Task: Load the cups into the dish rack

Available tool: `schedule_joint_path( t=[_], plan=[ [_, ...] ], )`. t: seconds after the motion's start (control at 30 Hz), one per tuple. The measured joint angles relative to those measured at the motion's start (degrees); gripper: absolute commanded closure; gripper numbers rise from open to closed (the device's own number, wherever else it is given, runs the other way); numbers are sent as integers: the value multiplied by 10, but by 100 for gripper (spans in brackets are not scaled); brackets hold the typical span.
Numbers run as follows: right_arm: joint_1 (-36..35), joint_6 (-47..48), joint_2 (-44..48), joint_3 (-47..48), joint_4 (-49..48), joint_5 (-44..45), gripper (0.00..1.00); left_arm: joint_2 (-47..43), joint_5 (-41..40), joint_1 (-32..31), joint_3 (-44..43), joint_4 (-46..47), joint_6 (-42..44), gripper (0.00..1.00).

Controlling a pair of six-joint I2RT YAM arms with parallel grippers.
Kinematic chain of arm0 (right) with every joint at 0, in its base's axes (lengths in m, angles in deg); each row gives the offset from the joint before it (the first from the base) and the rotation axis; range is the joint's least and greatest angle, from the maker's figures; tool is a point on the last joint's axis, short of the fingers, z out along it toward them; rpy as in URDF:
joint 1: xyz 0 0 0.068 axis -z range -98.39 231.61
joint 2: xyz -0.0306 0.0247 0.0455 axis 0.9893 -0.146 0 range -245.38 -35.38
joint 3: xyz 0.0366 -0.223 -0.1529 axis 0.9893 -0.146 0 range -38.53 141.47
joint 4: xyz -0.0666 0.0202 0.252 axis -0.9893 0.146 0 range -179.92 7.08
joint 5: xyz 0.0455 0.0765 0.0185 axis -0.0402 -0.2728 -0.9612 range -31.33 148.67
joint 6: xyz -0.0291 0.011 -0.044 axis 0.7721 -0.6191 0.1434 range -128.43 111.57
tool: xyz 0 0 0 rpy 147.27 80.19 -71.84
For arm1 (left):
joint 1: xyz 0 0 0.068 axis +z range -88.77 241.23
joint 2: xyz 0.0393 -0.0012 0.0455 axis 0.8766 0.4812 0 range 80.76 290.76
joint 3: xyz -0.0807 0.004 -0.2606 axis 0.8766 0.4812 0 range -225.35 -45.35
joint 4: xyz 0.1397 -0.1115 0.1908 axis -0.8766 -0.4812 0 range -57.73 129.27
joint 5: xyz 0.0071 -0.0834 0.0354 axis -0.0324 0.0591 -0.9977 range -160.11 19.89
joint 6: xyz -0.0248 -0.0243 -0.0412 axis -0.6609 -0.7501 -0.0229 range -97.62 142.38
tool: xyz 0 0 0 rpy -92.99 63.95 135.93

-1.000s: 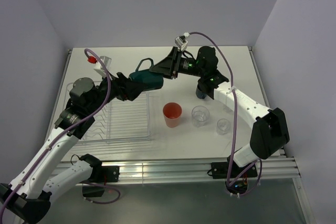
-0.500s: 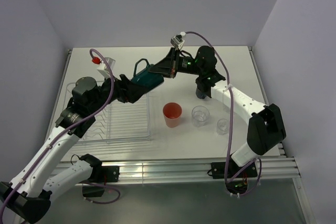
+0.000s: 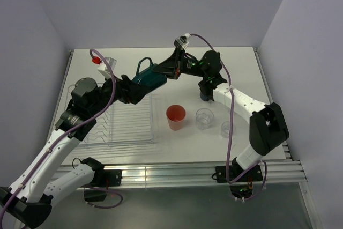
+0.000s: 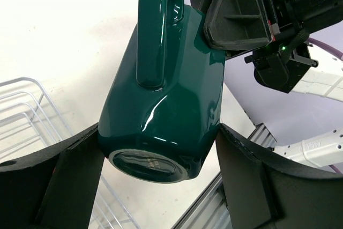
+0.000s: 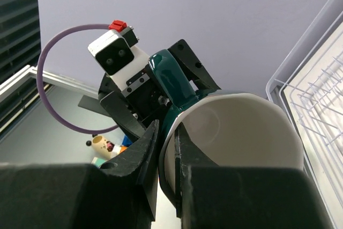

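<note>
The glossy dark teal handled ceramic mug (image 3: 150, 80) hangs above the white tabletop (image 3: 241, 63), over the 1 o'clock corner of the white wire dish rack (image 3: 115, 142). The left pincer (image 4: 155, 143) is open around its base. The right pincer (image 5: 167, 132) pinches its cream-lined rim, one finger inside.
</note>
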Motion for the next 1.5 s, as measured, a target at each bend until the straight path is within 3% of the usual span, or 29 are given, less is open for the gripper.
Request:
schedule_joint_path(
  t=[0.9,1.5],
  plan=[
    [0,-80,-15,-2,-90,2,100,2,-1,0,-14,31,31,10],
    [-1,-73,0,-2,-96,9,100,12,-2,0,-32,45,-21,9]
  ],
)
